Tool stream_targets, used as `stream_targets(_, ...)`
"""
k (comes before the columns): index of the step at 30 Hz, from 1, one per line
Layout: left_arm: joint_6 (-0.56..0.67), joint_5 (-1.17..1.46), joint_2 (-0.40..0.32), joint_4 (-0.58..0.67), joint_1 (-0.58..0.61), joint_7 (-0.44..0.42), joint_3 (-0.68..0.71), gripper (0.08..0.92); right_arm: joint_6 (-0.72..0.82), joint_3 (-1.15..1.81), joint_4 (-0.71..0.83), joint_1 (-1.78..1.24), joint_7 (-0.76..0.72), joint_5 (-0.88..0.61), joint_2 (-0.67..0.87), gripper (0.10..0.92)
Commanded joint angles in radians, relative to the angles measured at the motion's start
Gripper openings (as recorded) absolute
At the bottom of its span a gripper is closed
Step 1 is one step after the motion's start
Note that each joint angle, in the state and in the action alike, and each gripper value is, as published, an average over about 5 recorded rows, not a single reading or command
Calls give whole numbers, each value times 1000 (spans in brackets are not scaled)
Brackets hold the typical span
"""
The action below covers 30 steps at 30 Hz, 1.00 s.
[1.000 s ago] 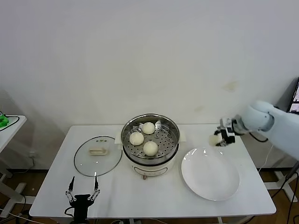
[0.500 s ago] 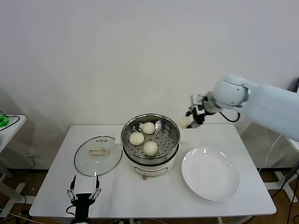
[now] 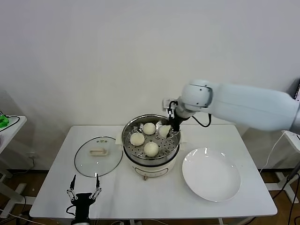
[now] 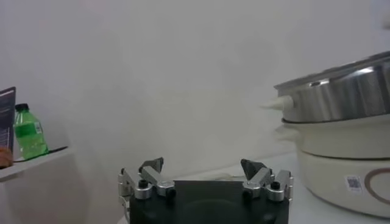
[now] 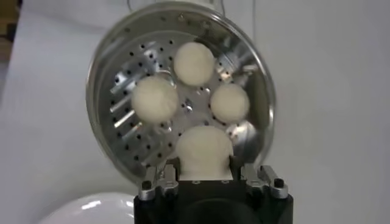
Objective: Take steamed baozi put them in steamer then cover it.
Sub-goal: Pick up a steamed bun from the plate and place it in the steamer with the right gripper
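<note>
Step in hand: placing the 4th baozi (image 5: pixel 204 149) in the steamer (image 3: pixel 151 123); 3 buns already sit on its perforated tray, and by my reading this is the last one to go in
Right gripper (image 3: pixel 167 130): hangs over the steamer's right-hand side, just inside the rim, fingers pinching the bun from both sides
Held bun: above the tray's open spot, beside the other 3; whether it touches the tray I cannot tell
Left gripper (image 3: pixel 83 194): parked low at the near edge of the bench (image 3: pixel 51 183), in front of the cover, fingers spread wide with nothing between them
Cover (image 3: pixel 98 156): glass lid lying flat on the bench, touching or just beside the steamer's left side, handle up
Plate (image 3: pixel 211 174): white, bare, on the bench to the right of the steamer
Next move calls for: lowering the bun onto the free part of the tray, spreading the fingers without nudging the neighbours, lifting clear; then the cover has to be fetched and set on the pot
Head view alone shows: whole cover, whole plate, both arms and the layout across the bench
Right wrist view alone shows: tray and all 4 buns from close above, and the grip on the held one
Left wrist view alone shows: steamer's steel wall and cream base from the side, the spread fingers (image 4: pixel 152 166), and a green bottle (image 4: pixel 28 131) on a side shelf
</note>
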<state>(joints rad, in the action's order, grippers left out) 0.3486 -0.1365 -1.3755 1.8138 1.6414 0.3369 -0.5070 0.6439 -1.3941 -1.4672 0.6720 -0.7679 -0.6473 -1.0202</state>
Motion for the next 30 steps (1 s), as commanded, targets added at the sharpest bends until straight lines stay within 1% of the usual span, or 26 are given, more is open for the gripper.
stream_targets(1, 3, 2, 0, -2, -2, 0, -2, 823, 21, 6, 95, -66, 9, -17, -83, 517)
stream_targets(7, 3, 3, -1, -2, 0, 0, -3, 823, 8, 30, 132, -118, -10, 55, -70, 518)
stream_targets(20, 5, 4, -1, -6, 1, 1, -7, 823, -18, 68, 202, -185, -26, 136, -103, 518)
stream_targets(30, 7, 7, -1, -11, 0, 0, -9, 823, -29, 77, 229, -198, -36, 180, -107, 518)
